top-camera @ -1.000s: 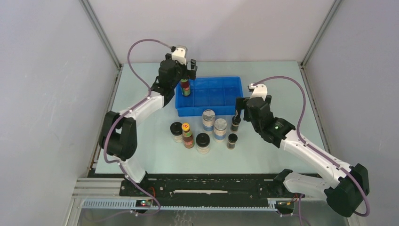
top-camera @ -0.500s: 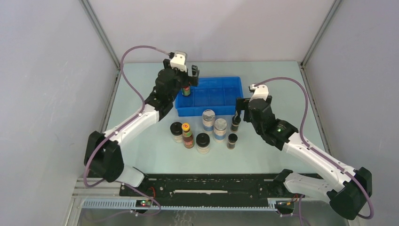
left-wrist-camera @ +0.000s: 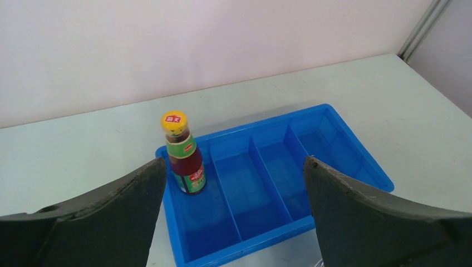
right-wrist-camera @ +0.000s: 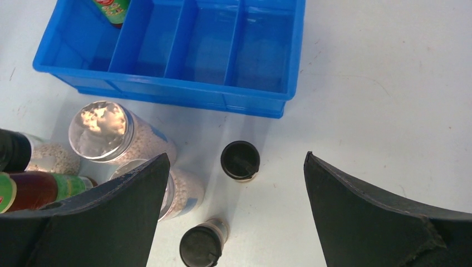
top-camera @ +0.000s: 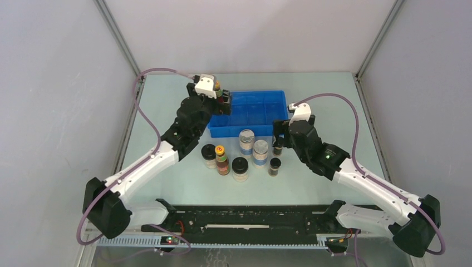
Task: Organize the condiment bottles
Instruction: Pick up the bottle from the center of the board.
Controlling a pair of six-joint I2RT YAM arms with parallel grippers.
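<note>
A green-labelled bottle (left-wrist-camera: pixel 184 161) with a yellow cap stands upright at the far end of the blue tray's (left-wrist-camera: pixel 334 142) left compartment. My left gripper (left-wrist-camera: pixel 234 167) is open and empty, a little back from the bottle; from above it (top-camera: pixel 213 95) hides most of the bottle (top-camera: pixel 219 92). My right gripper (right-wrist-camera: pixel 236 158) is open and hovers over a tiny dark vial (right-wrist-camera: pixel 240 160), which lies between the fingers. A second vial (right-wrist-camera: pixel 203 245) stands nearer. Two silver-lidded jars (top-camera: pixel 246 141) (top-camera: pixel 260 152), two black-lidded jars (top-camera: pixel 209 154) (top-camera: pixel 240 168) and the other red bottle (top-camera: pixel 222 159) stand on the table in front of the tray.
The tray (top-camera: pixel 253 105) has four compartments; the three on the right hold nothing. The table bottles stand close together in a cluster. Enclosure walls stand left, right and behind. A black rail (top-camera: pixel 245 219) runs along the near edge.
My left gripper has let go of the red bottle and drawn back, leaving it standing in the tray. My right gripper has shifted slightly left over the vial.
</note>
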